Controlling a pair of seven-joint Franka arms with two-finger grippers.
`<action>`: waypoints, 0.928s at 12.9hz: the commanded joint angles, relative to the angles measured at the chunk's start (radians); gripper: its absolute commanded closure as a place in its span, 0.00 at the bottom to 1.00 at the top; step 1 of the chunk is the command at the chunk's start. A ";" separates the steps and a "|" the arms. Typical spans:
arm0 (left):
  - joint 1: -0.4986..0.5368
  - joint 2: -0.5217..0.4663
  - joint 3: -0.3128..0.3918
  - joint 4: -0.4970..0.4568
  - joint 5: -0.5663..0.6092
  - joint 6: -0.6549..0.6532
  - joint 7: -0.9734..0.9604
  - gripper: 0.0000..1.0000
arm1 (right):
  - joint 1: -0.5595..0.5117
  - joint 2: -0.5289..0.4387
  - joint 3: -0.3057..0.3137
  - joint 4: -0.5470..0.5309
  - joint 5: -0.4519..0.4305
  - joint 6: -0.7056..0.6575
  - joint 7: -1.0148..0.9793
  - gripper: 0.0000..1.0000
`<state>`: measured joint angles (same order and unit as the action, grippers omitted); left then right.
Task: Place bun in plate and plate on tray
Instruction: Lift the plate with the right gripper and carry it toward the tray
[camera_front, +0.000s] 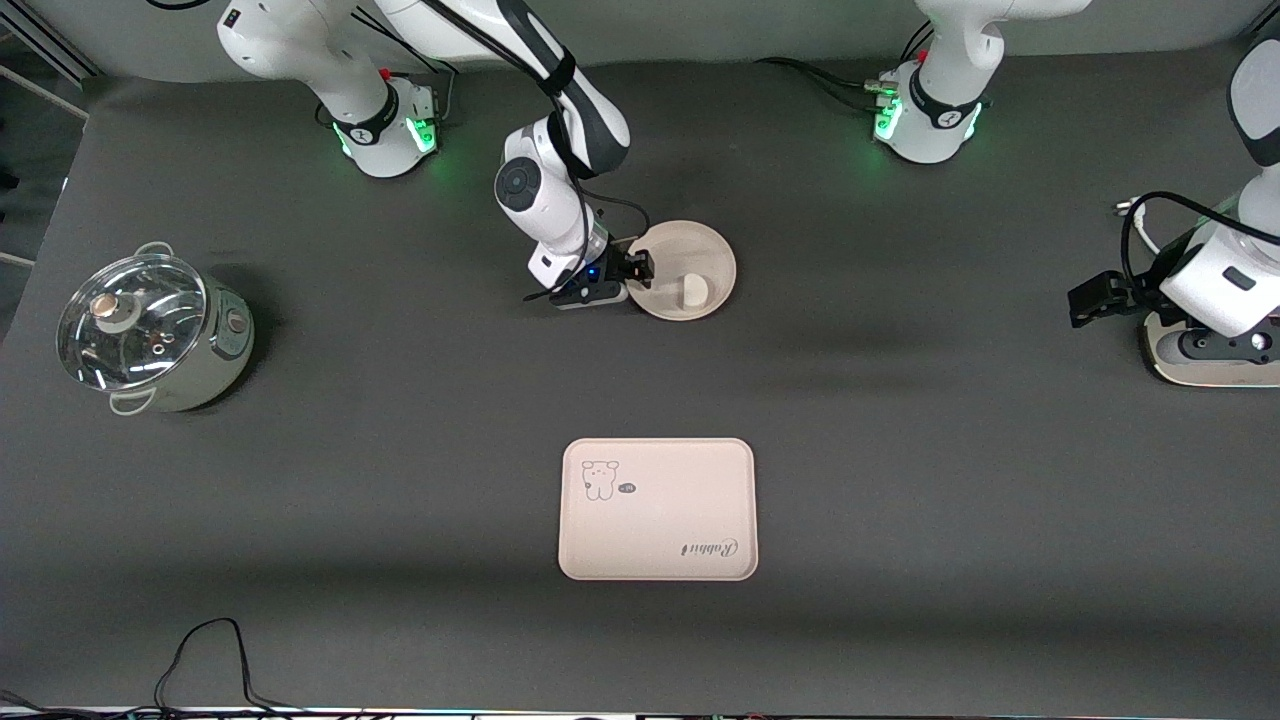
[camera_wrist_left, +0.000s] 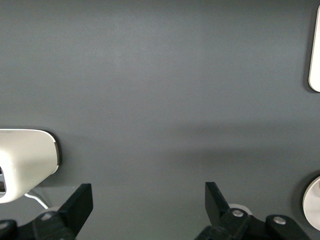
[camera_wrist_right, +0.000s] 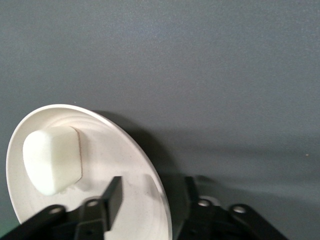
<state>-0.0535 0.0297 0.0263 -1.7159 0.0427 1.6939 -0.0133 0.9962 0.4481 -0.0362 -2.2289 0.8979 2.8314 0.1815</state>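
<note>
The round cream plate (camera_front: 700, 255) lies on the dark table near the arms' bases, with the small off-white bun (camera_front: 691, 291) in it. My right gripper (camera_front: 640, 268) is low at the plate's rim on the side toward the right arm's end, open, one finger inside the plate and one outside. The right wrist view shows the bun (camera_wrist_right: 51, 159) in the plate (camera_wrist_right: 135, 165) and my gripper (camera_wrist_right: 152, 187) straddling the rim. The cream tray (camera_front: 657, 509) with its animal print lies nearer the camera, with nothing on it. My left gripper (camera_front: 1092, 298) waits open and empty at the left arm's end; it also shows in the left wrist view (camera_wrist_left: 148, 200).
A steel pot with a glass lid (camera_front: 150, 332) stands on the right arm's side of the table. A cream toaster (camera_front: 1210, 360) sits under the left arm and shows in the left wrist view (camera_wrist_left: 25, 160). Black cables (camera_front: 200, 660) lie at the table's near edge.
</note>
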 joint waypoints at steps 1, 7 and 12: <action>-0.022 0.038 0.018 0.065 0.000 -0.029 0.009 0.00 | 0.012 -0.025 -0.004 -0.020 0.030 0.003 -0.020 0.65; -0.020 0.039 0.018 0.067 -0.001 -0.040 0.007 0.00 | 0.010 -0.025 -0.004 -0.018 0.030 0.000 -0.022 0.93; -0.020 0.044 0.020 0.076 -0.004 -0.040 0.009 0.00 | 0.002 -0.035 -0.004 -0.018 0.030 -0.023 -0.025 0.97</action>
<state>-0.0557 0.0589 0.0293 -1.6778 0.0427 1.6815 -0.0133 0.9961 0.4474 -0.0361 -2.2307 0.8990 2.8250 0.1815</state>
